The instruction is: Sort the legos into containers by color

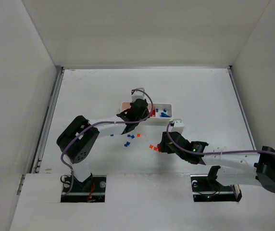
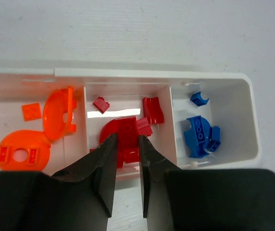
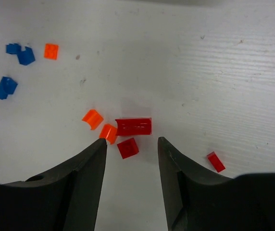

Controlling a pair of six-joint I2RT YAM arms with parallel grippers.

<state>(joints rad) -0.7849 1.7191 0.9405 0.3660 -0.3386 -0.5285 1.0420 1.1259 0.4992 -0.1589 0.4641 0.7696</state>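
The white tray [image 2: 152, 73] has three containers side by side: orange legos [image 2: 17, 151] on the left, red legos [image 2: 123, 130] in the middle, blue legos [image 2: 197, 132] on the right. My left gripper [image 2: 127, 142] hovers over the near edge of the red compartment, its jaws nearly together with a red brick between them. My right gripper [image 3: 131, 143] is open just above the table. A small red brick [image 3: 128, 147] lies between its fingertips, with a longer red brick [image 3: 133, 126] just beyond. Two orange curved pieces [image 3: 93, 118] sit by the left fingertip.
More loose legos lie on the table: a red brick [image 3: 216, 161] to the right, blue bricks [image 3: 5, 87] and an orange plate [image 3: 51, 51] at the far left. In the top view the tray [image 1: 171, 107] sits mid-table, with scattered bricks [image 1: 127, 143] in front of it.
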